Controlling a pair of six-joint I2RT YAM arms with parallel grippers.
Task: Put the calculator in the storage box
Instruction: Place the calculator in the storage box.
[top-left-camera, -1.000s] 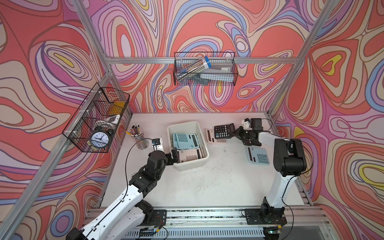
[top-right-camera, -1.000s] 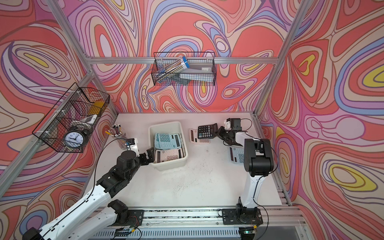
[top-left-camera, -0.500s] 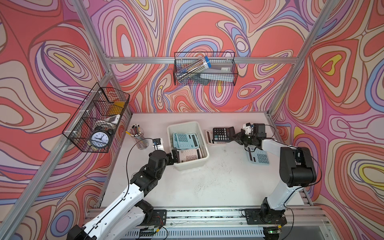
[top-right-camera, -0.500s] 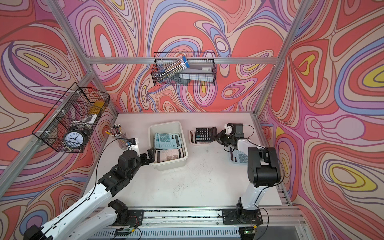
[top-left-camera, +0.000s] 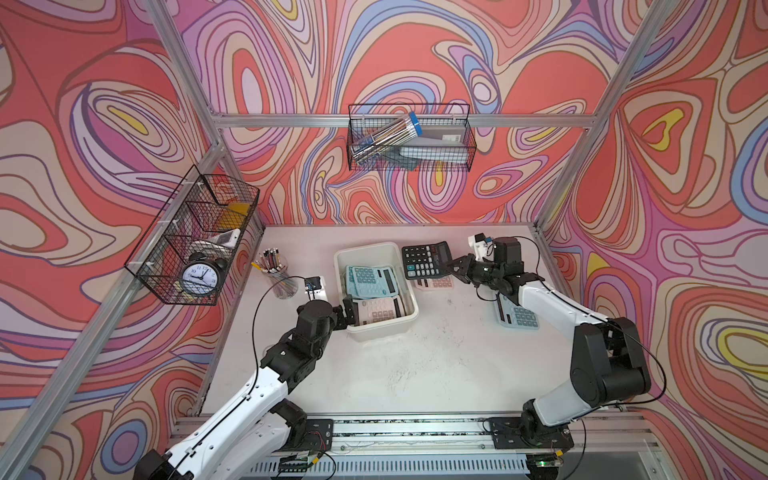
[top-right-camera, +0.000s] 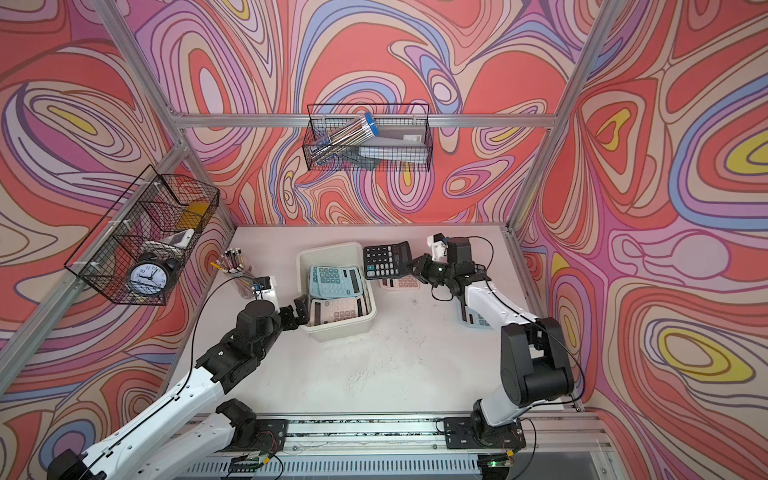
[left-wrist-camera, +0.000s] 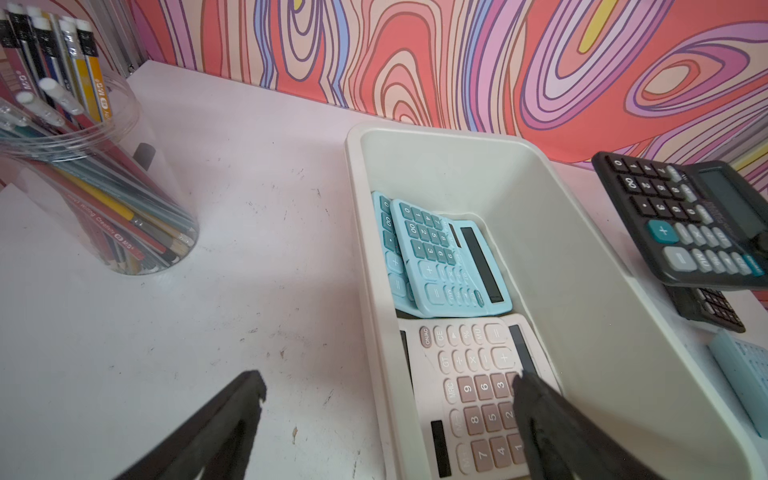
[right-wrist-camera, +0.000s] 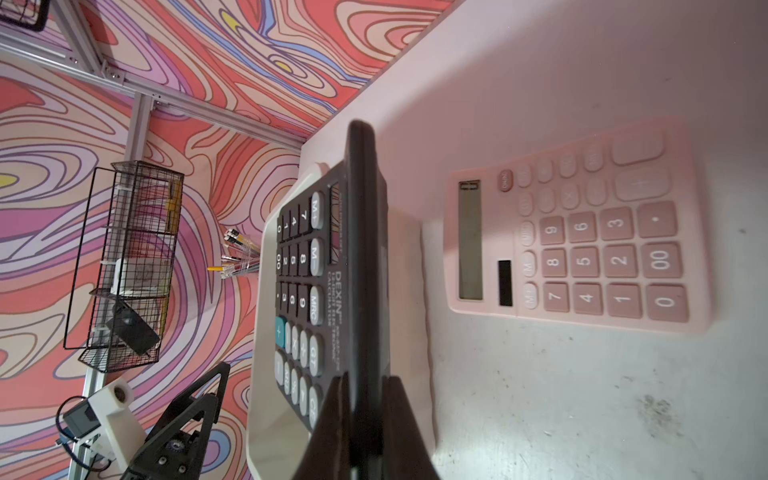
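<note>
Here, in both top views, the right end effector (top-left-camera: 455, 266) is clamped on the display end of a black desk calculator (top-left-camera: 426, 261). It carries the calculator clear of the bench (top-left-camera: 436, 374), above a loose pink calculator (top-left-camera: 434, 283). The cream storage box (top-left-camera: 382, 330) lies to the robot's left of that end effector, just past the calculator's free end. The calculator's long axis runs from the jaws toward the box, crosswise to the box's own long axis. Whether the free end already overhangs the rim cannot be told. The left end effector (top-left-camera: 349, 313), spread apart and empty, sits at the box's near left corner. It is the closer one to the box, but the right arm has the load.

Left wrist view: the fingers (left-wrist-camera: 232, 415) straddle the box rim, one over bare bench and one over the boxed pink calculator (left-wrist-camera: 469, 386). Light-blue calculators (left-wrist-camera: 440, 257) lie farther in. The black calculator hangs just outside the opposite long wall.

Right wrist view: the black calculator is seen edge-on, pinched between the fingers. Its keys face the box and its back faces the loose pink calculator.

The coming move is probably a short carry toward the robot's left, until the calculator is over the open box.
</note>
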